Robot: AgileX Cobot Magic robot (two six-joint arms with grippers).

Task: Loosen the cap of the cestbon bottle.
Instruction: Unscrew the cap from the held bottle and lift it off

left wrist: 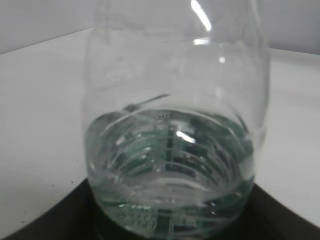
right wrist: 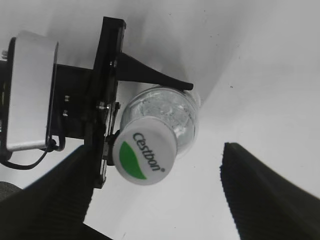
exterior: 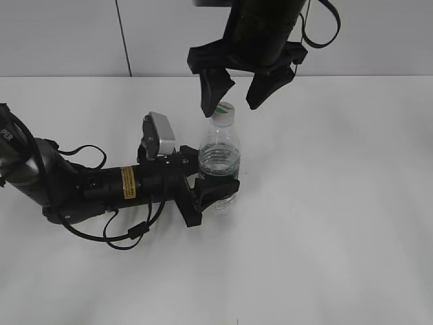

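The clear cestbon bottle [exterior: 220, 159] stands upright on the white table, and it fills the left wrist view [left wrist: 175, 125]. Its white cap [exterior: 224, 110] with a green mark sits on the neck, and it shows from above in the right wrist view [right wrist: 145, 156]. My left gripper [exterior: 215, 189] is shut on the bottle's lower body from the left. My right gripper [exterior: 232, 95] hangs open just above the cap, its left finger close beside it and its right finger clear of it [right wrist: 160, 200].
The left arm [exterior: 81, 186] lies low across the white table [exterior: 338, 203] with its wrist camera [exterior: 161, 135] standing up beside the bottle. A pale wall [exterior: 67, 34] runs behind the table's far edge.
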